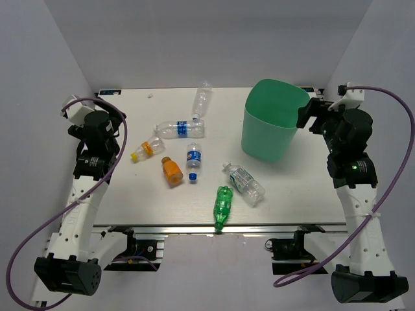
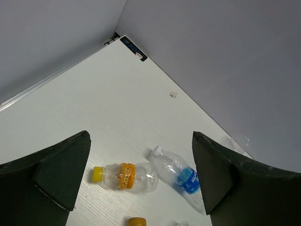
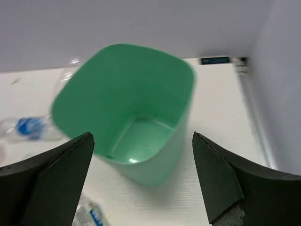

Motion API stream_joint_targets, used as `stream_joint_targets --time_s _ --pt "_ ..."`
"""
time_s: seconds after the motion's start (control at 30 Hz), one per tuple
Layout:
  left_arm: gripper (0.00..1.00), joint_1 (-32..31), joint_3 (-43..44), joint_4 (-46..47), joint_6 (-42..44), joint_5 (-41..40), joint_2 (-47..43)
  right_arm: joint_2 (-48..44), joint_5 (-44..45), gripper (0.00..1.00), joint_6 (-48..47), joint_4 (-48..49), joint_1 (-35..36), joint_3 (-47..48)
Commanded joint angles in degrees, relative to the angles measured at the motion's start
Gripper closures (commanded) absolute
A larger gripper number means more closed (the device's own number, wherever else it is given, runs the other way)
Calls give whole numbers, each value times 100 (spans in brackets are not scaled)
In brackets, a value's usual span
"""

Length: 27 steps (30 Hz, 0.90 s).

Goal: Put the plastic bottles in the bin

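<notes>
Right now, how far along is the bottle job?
Done: nothing. The tall mint-green plastic bin looks empty in the right wrist view.
In hand: nothing. The left claw and right claw are both open and hold nothing.
Left: all seven small plastic bottles are on the white table, including the green bottle at the near edge and the orange bottle.
</notes>
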Motion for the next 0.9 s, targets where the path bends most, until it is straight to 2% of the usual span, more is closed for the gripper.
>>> stream_joint_targets --time_s 0.0,0.07,0.1,0.2,0.23,0.3,0.33,0.43,0.5,0.63,0.77,0.87 --pt "2 -4 56 30 64 158 -28 -61 -2294 11 -352 430 -8 210" --pt "2 -4 -14 48 55 193 -19 35 -3407 11 -371 815 -8 166" --pt "2 -4 -32 39 55 246 -11 79 -4387 11 -318 913 -8 140" --pt "2 -4 -58 4 38 307 24 298 -5194 11 -142 1203 185 140" --pt "2 -4 -76 -5 20 334 33 351 -5188 11 -168 1204 473 148" --pt "2 -4 -111 -5 -15 369 51 492 -4865 11 -509 1065 939 157" --pt "2 -4 -129 4 -24 413 60 571 -4619 11 -694 933 1577 235" --pt "2 -4 -155 30 -50 518 112 984 -4037 11 -1213 467 2581 447" --pt "2 -4 -199 57 -59 589 147 1274 -3731 11 -1372 318 2900 447" --pt "2 -4 -199 74 -24 685 314 1678 -2412 11 -1724 -227 3971 229" --pt "2 -4 -173 145 90 852 411 1872 -1858 11 -1593 -719 4106 0" --pt "2 -4 -182 189 152 949 455 1890 -1032 11 -1505 -931 4106 -343"
